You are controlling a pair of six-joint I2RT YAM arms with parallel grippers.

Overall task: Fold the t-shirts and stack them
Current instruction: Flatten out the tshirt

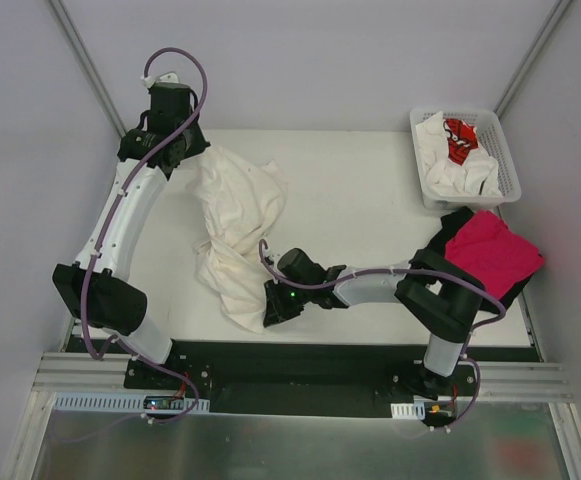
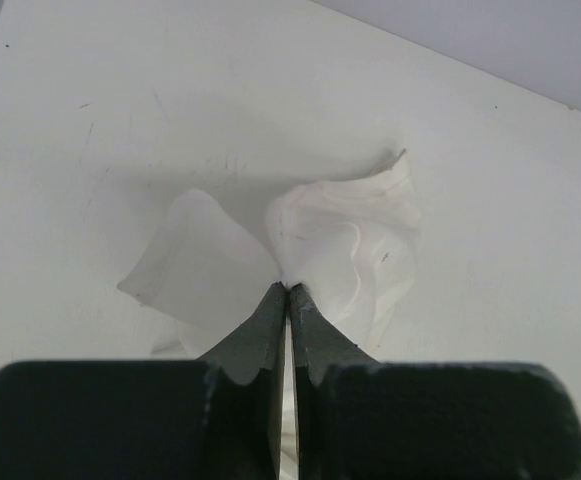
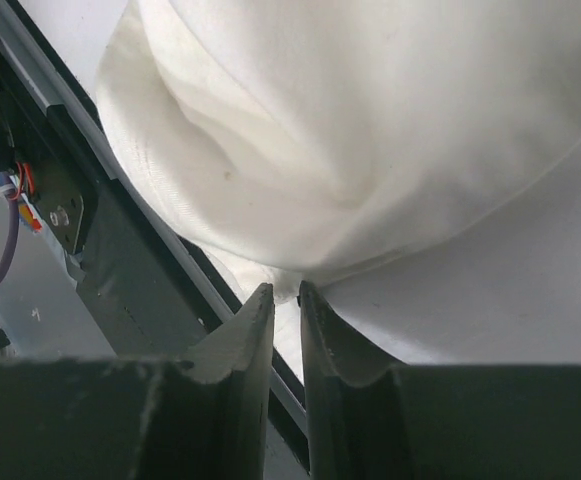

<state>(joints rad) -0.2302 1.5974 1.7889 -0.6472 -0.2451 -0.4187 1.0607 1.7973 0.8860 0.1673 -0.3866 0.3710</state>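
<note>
Laying one shirt out for folding.
Top view: crumpled cream-white cloth t-shirt [image 1: 235, 225] spans left gripper [image 1: 192, 160] to right gripper [image 1: 270, 303]. Left wrist: jaws clamped on a cloth corner. Right wrist: jaws nearly together, hem at their tips — bite unclear; next, secure it, then pull flat.

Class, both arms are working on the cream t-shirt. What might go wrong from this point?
1. The right jaws pinch only a thin edge of the cream t-shirt; it may slip out when pulled.
2. That edge lies beside the black rail at the table's near side; cloth could drop over or snag.
3. The right arm's elbow is close to the pink t-shirt; a swing may disturb that pile.
</note>
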